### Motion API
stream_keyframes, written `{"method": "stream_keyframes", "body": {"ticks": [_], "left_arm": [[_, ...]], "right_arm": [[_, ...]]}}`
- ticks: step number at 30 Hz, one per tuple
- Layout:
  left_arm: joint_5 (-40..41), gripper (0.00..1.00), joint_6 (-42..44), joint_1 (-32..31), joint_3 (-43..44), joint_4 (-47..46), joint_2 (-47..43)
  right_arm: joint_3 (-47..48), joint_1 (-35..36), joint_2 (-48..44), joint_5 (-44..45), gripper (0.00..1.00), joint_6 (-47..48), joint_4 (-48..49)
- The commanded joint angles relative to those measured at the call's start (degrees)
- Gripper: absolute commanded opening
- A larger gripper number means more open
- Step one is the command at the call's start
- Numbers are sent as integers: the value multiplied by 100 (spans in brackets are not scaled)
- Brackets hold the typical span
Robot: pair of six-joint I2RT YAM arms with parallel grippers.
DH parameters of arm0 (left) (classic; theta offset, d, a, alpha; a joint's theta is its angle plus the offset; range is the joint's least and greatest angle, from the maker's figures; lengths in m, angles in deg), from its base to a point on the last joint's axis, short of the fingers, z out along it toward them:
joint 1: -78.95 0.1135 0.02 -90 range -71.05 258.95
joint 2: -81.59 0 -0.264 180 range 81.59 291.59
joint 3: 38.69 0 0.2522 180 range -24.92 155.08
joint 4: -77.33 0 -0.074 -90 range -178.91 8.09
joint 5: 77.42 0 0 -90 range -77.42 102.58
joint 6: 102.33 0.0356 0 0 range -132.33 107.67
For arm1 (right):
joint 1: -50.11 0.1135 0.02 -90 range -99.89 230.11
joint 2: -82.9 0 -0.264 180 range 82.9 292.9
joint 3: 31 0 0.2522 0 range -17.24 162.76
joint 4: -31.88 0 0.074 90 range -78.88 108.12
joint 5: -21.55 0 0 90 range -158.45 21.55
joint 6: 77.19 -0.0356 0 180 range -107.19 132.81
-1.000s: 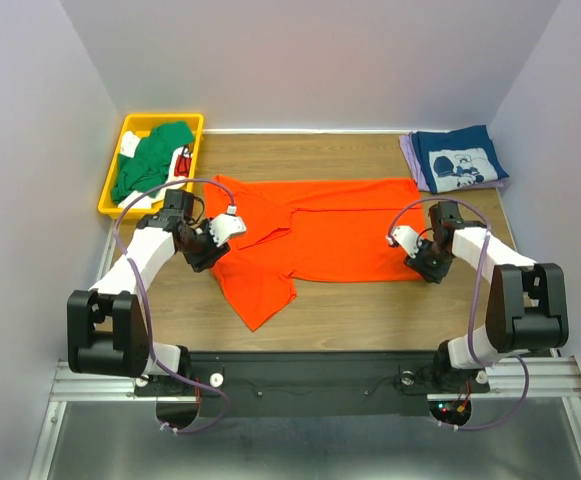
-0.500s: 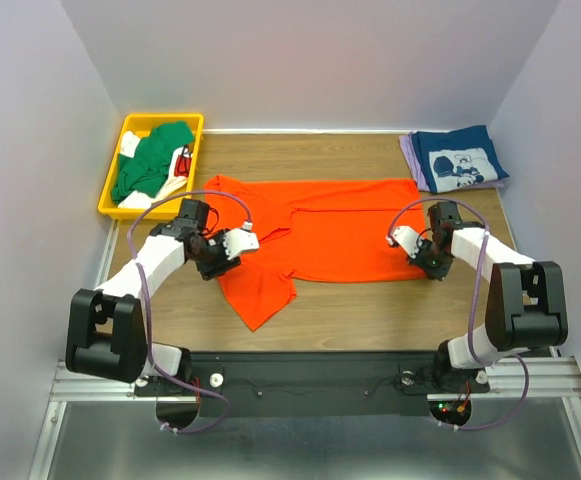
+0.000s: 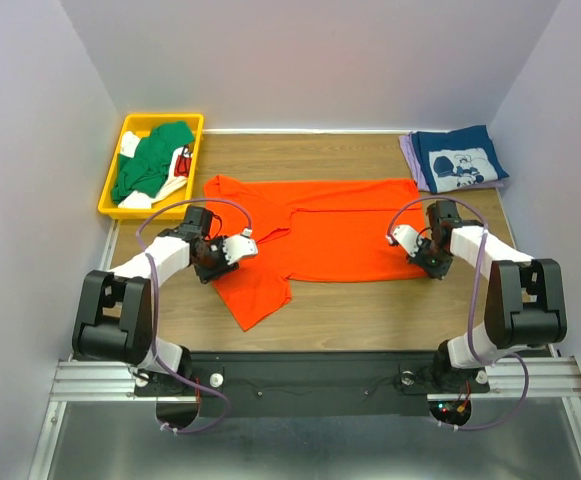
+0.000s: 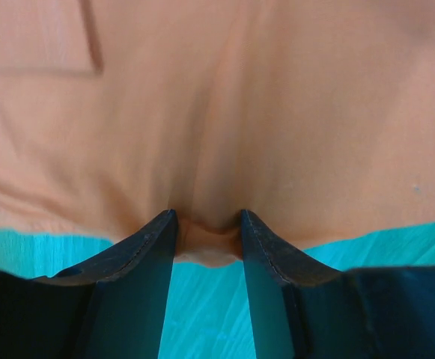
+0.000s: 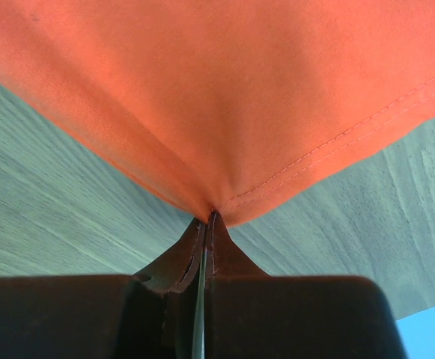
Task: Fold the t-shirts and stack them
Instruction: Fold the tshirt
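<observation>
Your right hand (image 5: pixel 204 224) pinches the hem of the soft, floppy orange shirt (image 3: pixel 320 235) lying on the tabletop (image 3: pixel 370 310), and your left hand (image 4: pixel 206 232), half spread, has a fold of its edge between its fingers.

The bright orange t-shirt (image 3: pixel 320 225) is soft, matt cloth with fine stitched hems, lying on a matt, wood-grained brown counter (image 3: pixel 370 305). The yellow bin (image 3: pixel 115 170) looks like smooth, slightly glossy plastic, and each hand's dark fingers (image 4: pixel 146 247) look like matt plastic.
</observation>
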Motion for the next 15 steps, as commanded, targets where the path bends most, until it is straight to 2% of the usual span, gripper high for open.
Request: {"method": "stream_keyframes", "body": {"ticks": [1,9,15], "left_arm": [[473,51,231,258,-294,217,-268],[368,56,302,320,-479,384,-568],[219,55,249,320,-357,279,-199]], "right_arm": [[101,6,139,102,1,-3,121],[118,6,148,94,0,23,121],[110,6,113,23,1,32,86]]}}
